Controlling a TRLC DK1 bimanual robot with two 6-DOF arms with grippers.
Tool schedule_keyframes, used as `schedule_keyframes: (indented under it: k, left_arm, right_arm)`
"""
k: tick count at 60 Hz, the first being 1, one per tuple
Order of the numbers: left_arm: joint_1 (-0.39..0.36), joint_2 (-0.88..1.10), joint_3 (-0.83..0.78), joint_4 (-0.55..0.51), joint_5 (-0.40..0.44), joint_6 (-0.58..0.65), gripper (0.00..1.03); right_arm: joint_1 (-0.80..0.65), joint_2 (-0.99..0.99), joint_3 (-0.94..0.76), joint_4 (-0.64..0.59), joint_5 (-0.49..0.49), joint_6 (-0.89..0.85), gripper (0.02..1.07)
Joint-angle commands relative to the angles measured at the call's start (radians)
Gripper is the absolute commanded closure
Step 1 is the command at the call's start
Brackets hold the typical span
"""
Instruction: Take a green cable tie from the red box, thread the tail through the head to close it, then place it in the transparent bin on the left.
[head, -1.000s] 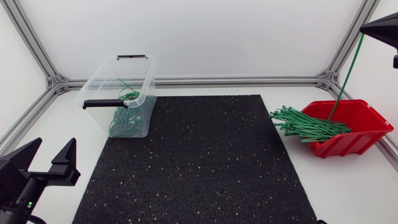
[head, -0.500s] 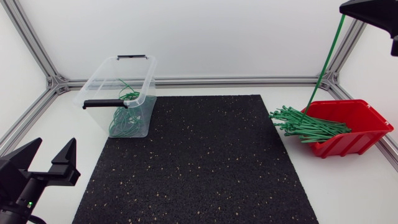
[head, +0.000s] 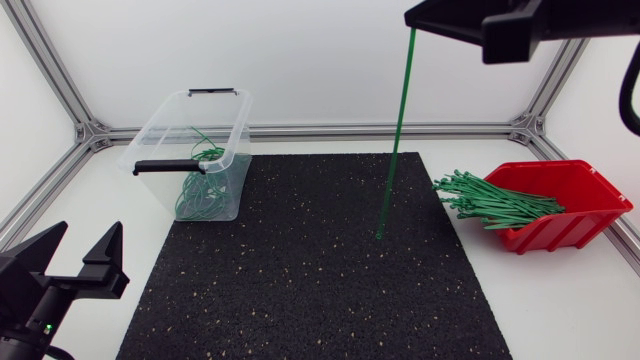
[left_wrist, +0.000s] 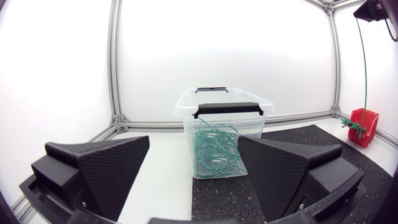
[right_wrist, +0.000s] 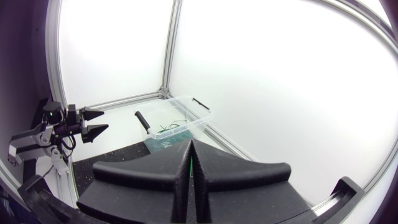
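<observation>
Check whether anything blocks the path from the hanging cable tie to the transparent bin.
Nothing visible does. The green cable tie hangs from the right hand over bare black mat; the transparent bin stands open, and the left hand sits clear.

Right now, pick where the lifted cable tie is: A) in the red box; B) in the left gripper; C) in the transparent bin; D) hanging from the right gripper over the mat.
D: the cable tie hangs down from the shut right gripper, its end over the mat.

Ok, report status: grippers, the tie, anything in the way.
Right gripper shut on cable tie, raised above the mat. Tie hangs straight, not looped. Left gripper open, empty. Path to transparent bin unobstructed.
</observation>
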Motion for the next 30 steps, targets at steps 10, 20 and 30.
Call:
schedule_keyframes:
  k: [10, 20, 30]
  left_arm:
    - [-0.013, -0.006, -0.039, -0.021, 0.009, 0.003, 0.04]
    - [-0.013, -0.006, -0.039, -0.022, 0.012, 0.003, 0.04]
    - [-0.013, -0.006, -0.039, -0.025, 0.015, 0.003, 0.04]
  right_arm:
    - [0.081, 0.139, 0.015, 0.078, -0.003, 0.266, 1.01]
    - [0.086, 0.222, 0.019, 0.141, -0.051, 0.485, 1.01]
    - [0.089, 0.299, 0.012, 0.200, -0.095, 0.581, 1.01]
